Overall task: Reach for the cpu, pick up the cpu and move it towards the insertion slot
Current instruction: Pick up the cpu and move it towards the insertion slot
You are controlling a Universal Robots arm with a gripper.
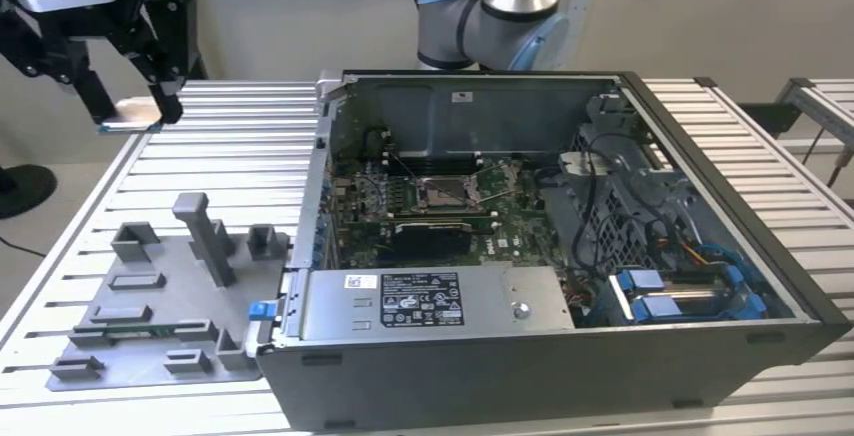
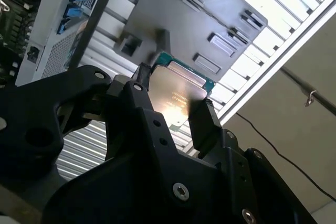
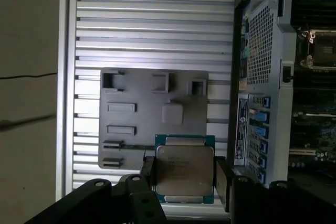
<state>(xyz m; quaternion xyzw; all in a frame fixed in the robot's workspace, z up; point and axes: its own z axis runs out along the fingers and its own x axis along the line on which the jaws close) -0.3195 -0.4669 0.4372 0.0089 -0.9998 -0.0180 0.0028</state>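
The cpu (image 3: 184, 171) is a flat square chip with a pale metal face and a teal rim, and it sits clamped between the black fingers of my gripper (image 3: 185, 182), which is shut on it. The second wrist view has the cpu (image 2: 176, 95) in the gripper (image 2: 170, 106) high above the grey tray (image 2: 173, 9). In the exterior view the gripper (image 1: 134, 108) hangs at the far left, over the slatted table, with the cpu (image 1: 134, 111) a pale patch between its fingers. The insertion slot (image 1: 447, 191) lies inside the open computer case, well to the exterior view's right of the gripper; its socket frame (image 3: 319, 51) is also in the first wrist view.
A grey plastic tray (image 1: 147, 356) with raised pockets and a green memory stick (image 1: 134, 331) lies on the slatted table (image 1: 240, 146). The open computer case (image 1: 534, 376) has tall walls, a power supply (image 1: 427, 301), cables and blue clips (image 1: 661, 291) around the board.
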